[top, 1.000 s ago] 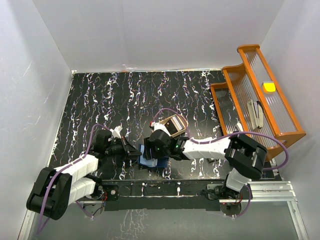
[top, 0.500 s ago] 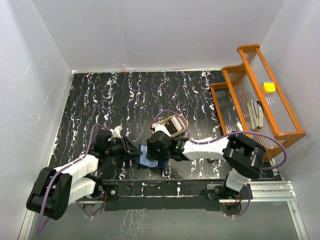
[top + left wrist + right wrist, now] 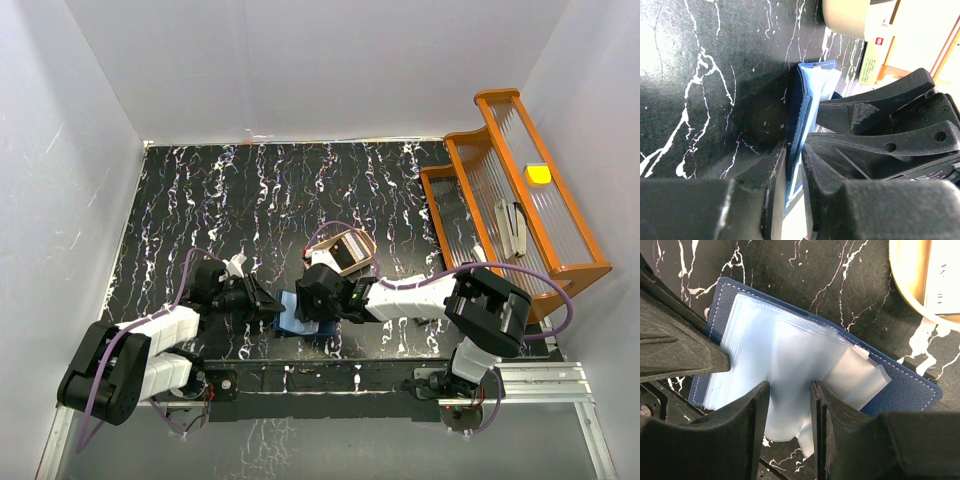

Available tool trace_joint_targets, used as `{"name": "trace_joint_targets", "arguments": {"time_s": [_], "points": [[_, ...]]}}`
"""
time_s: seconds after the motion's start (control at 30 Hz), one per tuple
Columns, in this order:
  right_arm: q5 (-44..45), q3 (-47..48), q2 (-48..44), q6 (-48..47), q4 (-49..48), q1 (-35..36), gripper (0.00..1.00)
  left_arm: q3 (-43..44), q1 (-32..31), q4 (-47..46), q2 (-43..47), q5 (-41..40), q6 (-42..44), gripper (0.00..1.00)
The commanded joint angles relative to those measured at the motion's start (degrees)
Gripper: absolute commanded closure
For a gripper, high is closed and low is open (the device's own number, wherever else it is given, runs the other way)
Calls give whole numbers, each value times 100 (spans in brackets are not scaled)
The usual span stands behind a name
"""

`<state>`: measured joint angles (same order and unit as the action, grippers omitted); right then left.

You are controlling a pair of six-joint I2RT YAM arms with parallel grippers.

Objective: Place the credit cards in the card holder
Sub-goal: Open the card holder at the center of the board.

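The left claw [image 3: 794, 146] stands barely parted around the wallet's [image 3: 900, 385] 9 o'clock edge; whether it pinches cannot be told. The right claw [image 3: 790, 386], a third open, straddles the clear sleeves [image 3: 790, 340], gripping nothing. A tan tray [image 3: 904, 287] crowds 1 o'clock, and an orange rack [image 3: 500, 190] stands well apart at 2.

Overhead view: bright, even light is recorded; the white walls [image 3: 300, 70] are slightly washed out. Left wrist view: glare is noted on the desk [image 3: 660, 35] at upper left, deep shadow beside the card holder [image 3: 802, 95], overexposure at upper right; the left claw [image 3: 792, 165] is blurred. Right wrist view: the right claw [image 3: 789, 390] is rendered dark and soft.
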<state>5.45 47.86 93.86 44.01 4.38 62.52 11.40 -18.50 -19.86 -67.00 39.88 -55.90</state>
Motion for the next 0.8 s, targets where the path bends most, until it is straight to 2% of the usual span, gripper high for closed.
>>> {"name": "trace_joint_targets", "arguments": {"time_s": [0.0, 0.13, 0.27, 0.4, 0.57, 0.77], "points": [[263, -93, -93, -17, -77, 24, 64, 107, -4, 129, 68, 33, 165, 88], [330, -200, -187, 0, -98, 23, 64, 75, -4, 182, 120, -42, 212, 89], [293, -215, -163, 17, -113, 23, 64, 67, -11, 18, 20, 17, 149, 76], [286, -215, -132, 20, -130, 21, 64, 39, -20, -167, -85, 61, 124, 71], [265, -215, -127, 17, -161, 23, 65, 55, -56, -273, -258, 34, 133, 67], [244, -211, -134, 8, -154, 23, 65, 163, -134, -238, -410, -21, 148, 67]]}}
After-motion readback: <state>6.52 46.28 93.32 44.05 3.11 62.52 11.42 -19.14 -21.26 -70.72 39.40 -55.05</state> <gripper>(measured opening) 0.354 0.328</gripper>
